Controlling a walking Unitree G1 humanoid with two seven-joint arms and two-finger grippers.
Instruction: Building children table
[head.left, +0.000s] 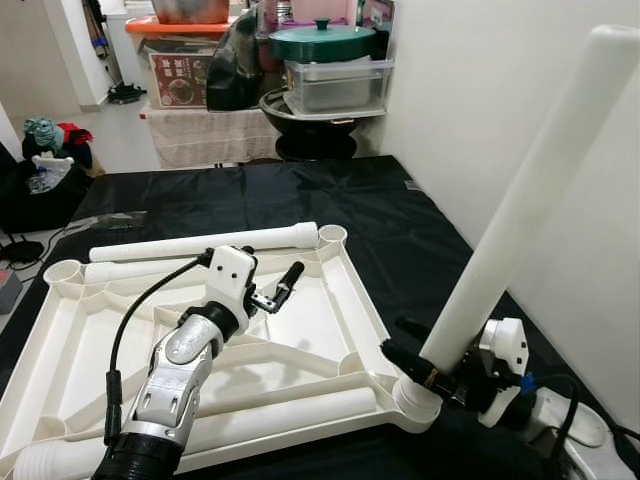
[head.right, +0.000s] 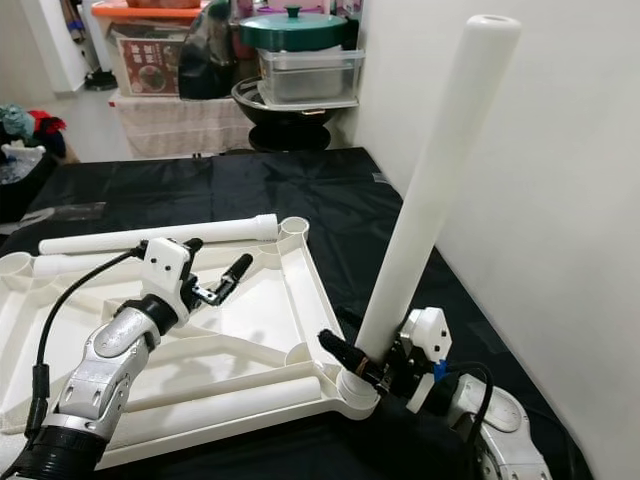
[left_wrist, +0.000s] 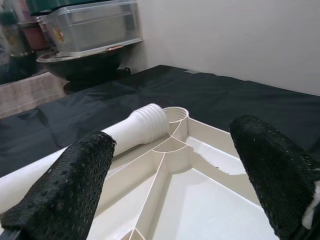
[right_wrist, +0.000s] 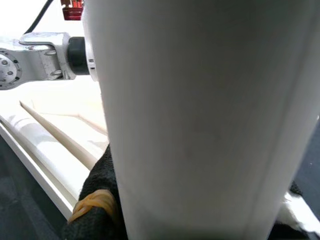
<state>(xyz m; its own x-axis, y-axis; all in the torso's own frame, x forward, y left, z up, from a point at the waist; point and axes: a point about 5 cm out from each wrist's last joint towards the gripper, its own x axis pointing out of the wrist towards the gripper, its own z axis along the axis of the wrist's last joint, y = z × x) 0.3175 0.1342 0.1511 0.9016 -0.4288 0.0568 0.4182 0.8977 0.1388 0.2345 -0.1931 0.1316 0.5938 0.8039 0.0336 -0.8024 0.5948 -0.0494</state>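
Observation:
The white plastic tabletop (head.left: 352, 290) lies upside down on a black cloth (head.left: 400, 220). A white table leg (head.left: 530, 200) stands tilted in the tabletop's near right corner socket (head.left: 412, 402). My right gripper (head.left: 420, 365) is shut on that leg just above the socket; in the right wrist view the leg (right_wrist: 200, 125) sits against a black finger (right_wrist: 97, 200). My left gripper (head.left: 276, 290) hovers open over the tabletop's middle, holding nothing. A loose leg (head.left: 200, 242) lies along the far rim, ahead of the left gripper (left_wrist: 172, 137). Another leg (head.left: 270, 415) lies along the near rim.
A white wall (head.left: 500, 100) runs close along the right side. Behind the cloth stand a clear lidded box (head.left: 335, 85), a green-lidded pot (head.left: 320, 42) and a black basin (head.left: 315, 125). Bags and clothes (head.left: 45, 150) sit on the floor at far left.

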